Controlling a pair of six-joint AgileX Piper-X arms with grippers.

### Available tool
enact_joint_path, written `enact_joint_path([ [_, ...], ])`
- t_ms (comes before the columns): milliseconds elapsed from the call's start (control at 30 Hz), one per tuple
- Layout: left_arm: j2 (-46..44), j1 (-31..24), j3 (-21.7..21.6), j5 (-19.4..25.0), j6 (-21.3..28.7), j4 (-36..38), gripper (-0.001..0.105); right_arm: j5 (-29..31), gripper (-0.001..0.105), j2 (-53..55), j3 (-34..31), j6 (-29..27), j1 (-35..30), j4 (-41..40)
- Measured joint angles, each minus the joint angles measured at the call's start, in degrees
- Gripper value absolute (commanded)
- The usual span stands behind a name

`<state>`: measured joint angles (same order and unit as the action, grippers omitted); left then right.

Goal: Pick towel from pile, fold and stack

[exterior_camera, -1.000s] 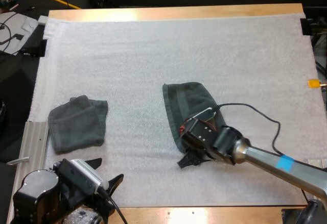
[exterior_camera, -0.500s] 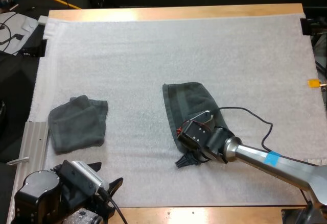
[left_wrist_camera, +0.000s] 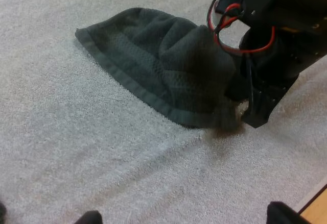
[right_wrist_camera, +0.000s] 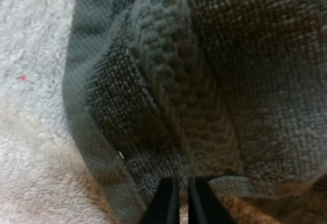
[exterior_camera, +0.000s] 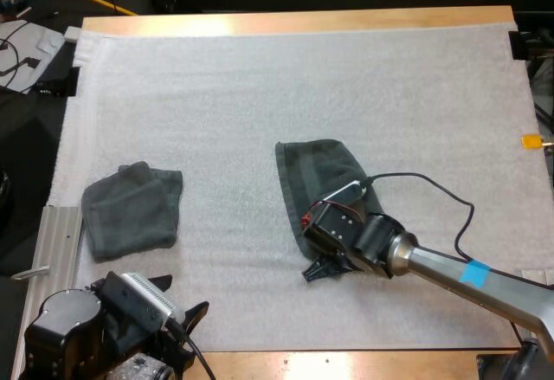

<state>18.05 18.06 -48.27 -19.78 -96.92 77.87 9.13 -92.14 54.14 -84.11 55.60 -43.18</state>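
A dark grey-green towel (exterior_camera: 318,175) lies flattened near the mat's middle, its hemmed edge (left_wrist_camera: 134,84) facing my left arm. My right gripper (exterior_camera: 321,269) is down at the towel's near corner. Its two fingertips (right_wrist_camera: 167,199) are pressed almost together on the towel's hem (right_wrist_camera: 225,183). Over by the mat's left side rests a second towel (exterior_camera: 132,210), folded into a rough square. My left gripper (exterior_camera: 177,306) hovers at the near left corner of the table, and its fingers (left_wrist_camera: 283,213) stand wide apart with nothing between them.
The white mat (exterior_camera: 260,86) covers most of the wooden table (exterior_camera: 294,22). A ribbed metal plate (exterior_camera: 59,241) lies along the left edge beside the folded towel. Cables and clutter (exterior_camera: 22,42) sit off the table's far left.
My right arm dipped a little to the left, then came back to the right at the towel's near corner. Both towels and my left arm have stayed where they were.
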Motion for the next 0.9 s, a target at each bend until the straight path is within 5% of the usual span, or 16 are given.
enact_joint_path([
  [133, 0.0, 0.0, 0.0, -0.12, 0.0, 0.0, 0.062, 1.01, 0.005, 1.4, 0.41, -0.29, 0.29, -1.36],
  [333, 0.0, 0.0, 0.0, -0.12, 0.0, -1.0, 0.062, 0.28, 0.043, 2.81, 0.28, 0.63, 0.29, -2.05],
  [900, 0.0, 0.0, 0.0, -0.12, 0.0, -1.75, 0.062, -3.82, 0.041, -1.18, -3.34, 3.22, 0.29, 1.46],
])
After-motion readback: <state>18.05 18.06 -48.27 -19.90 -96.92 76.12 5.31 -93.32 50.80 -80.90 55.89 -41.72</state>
